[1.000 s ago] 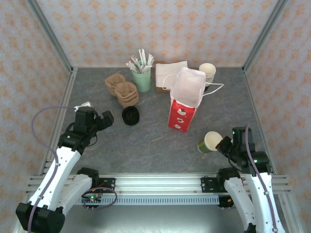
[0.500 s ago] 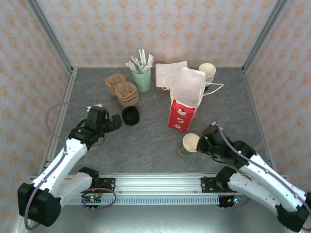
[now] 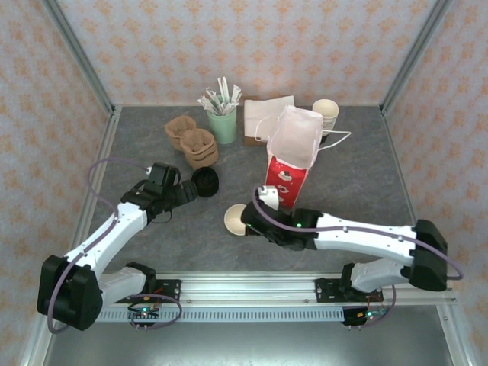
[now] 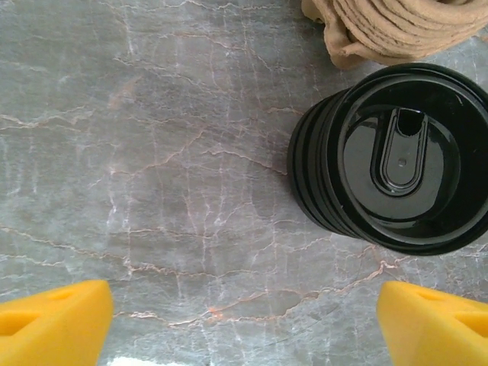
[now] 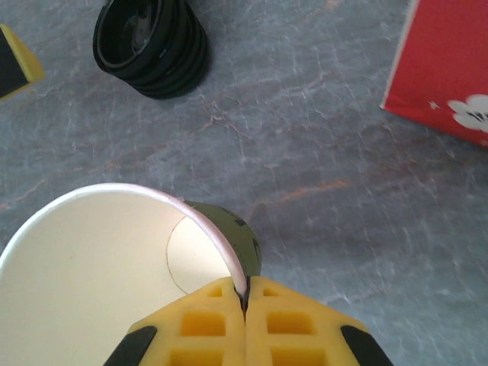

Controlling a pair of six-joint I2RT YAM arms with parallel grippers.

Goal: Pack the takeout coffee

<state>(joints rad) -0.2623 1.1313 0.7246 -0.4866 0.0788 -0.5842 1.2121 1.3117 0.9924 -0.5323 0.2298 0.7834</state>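
my right gripper (image 5: 245, 293) pinched shut on the lidless paper cup (image 5: 91, 259)'s rim while my left gripper (image 4: 244, 316) hung wide open beside the black lids (image 4: 396, 160).

Likely lab: aluminium-framed wallpapered booth (image 3: 252, 46)

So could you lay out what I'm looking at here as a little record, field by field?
right hand: shut, pinching the rim of the paper cup
paper cup: lidless, empty, tilted, near the front of the red bag
left hand: open, nothing between its fingers, just short of the stack of black lids
red bag: upright, mouth open
back of table: brown cup carriers, green cup of sticks, napkins, stack of cups
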